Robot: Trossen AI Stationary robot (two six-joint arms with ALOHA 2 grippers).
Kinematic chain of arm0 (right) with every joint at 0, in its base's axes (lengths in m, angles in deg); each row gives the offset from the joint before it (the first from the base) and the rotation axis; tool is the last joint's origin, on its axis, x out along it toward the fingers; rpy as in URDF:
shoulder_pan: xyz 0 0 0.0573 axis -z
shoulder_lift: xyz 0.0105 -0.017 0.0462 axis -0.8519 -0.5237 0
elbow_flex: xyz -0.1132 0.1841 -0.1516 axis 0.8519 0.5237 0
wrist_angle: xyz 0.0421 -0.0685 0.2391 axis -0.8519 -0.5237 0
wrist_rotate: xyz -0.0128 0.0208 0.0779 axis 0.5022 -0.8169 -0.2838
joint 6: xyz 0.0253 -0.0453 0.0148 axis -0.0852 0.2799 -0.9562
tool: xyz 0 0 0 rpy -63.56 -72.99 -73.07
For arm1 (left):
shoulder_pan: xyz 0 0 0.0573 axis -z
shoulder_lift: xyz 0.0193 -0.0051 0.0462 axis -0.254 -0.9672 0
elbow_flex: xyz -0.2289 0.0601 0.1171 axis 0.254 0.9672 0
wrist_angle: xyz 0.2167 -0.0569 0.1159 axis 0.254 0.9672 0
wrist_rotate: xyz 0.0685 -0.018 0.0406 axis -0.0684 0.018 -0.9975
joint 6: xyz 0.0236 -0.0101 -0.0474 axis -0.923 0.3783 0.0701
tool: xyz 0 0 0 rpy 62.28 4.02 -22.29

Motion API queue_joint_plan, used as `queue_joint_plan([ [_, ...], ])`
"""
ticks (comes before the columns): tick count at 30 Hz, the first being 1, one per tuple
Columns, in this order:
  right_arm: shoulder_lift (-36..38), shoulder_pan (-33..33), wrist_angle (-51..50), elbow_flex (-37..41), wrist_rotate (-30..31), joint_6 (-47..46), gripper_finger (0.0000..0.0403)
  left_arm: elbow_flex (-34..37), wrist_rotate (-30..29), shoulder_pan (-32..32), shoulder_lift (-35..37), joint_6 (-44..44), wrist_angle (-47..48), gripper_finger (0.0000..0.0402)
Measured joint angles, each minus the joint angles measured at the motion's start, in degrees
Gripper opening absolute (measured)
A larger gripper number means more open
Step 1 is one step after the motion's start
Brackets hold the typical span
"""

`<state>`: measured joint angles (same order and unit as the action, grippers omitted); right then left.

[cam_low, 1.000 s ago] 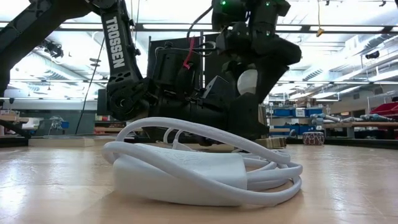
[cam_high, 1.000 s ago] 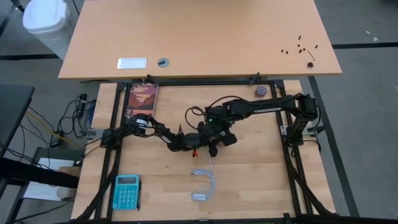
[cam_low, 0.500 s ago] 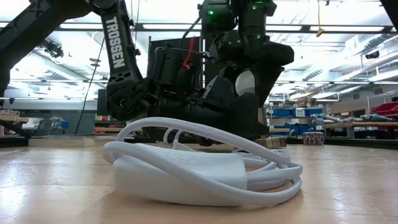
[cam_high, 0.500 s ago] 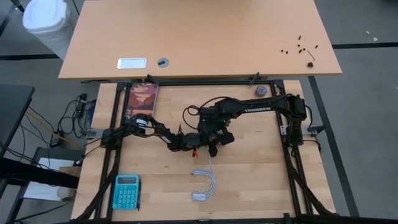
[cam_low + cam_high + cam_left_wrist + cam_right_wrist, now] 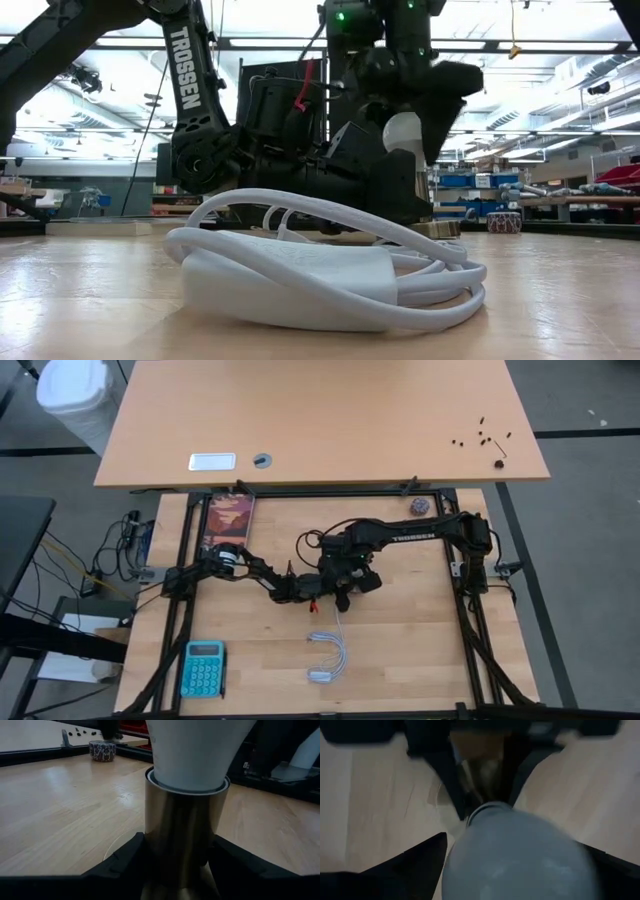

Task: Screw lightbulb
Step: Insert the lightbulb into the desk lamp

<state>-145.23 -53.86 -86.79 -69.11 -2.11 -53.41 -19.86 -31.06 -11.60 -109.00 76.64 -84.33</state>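
Left fingers, left wrist view: the dark left fingers are clamped on either side of the brass-coloured metal socket cylinder, gripping it low down.
Right fingers, right wrist view: the dark right fingers stand spread wide either side of the small white pear-shaped lightbulb; whether they touch the glass I cannot tell.
High view: left gripper and right gripper meet near the middle of the wooden tabletop; the bulb itself is hidden under them.
Low view: the bulb's white dome shows upright between the dark right fingers, behind a coiled white cable with its adapter block.
Bulb position, left wrist view: it sits upright in the mouth of the socket, its white neck entering the rim.
Handling: likely light, rigid, smooth and breakable.
Where to hold: around the widest part of the dome, with gentle pressure, so it turns without slipping or cracking.
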Motion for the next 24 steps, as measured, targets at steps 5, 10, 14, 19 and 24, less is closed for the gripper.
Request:
queue_joint_plan([
  [5,0.13,0.56,-0.01,-2.01,-1.23,-0.09,0.0351,0.0,0.0,0.0,0.0,-0.07,-0.04,0.0198],
  [10,0.15,1.22,-2.53,-2.12,-3.17,-0.43,0.0352,0.0,0.05,0.0,0.0,-0.07,-0.03,0.0198],
  [14,0.17,1.2,-0.67,-2.12,-4.77,-0.32,0.0352,0.0,0.07,0.0,0.0,-0.07,-0.04,0.0198],
  [19,-0.37,1.2,2.48,-1.2,-6.64,-0.17,0.0352,0.01,0.09,0.0,0.0,-0.07,-0.11,0.0198],
  [24,-0.28,1.68,4.88,1.26,-6.62,0.48,0.0352,0.0,0.22,0.0,0.0,-0.17,-0.04,0.0198],
])
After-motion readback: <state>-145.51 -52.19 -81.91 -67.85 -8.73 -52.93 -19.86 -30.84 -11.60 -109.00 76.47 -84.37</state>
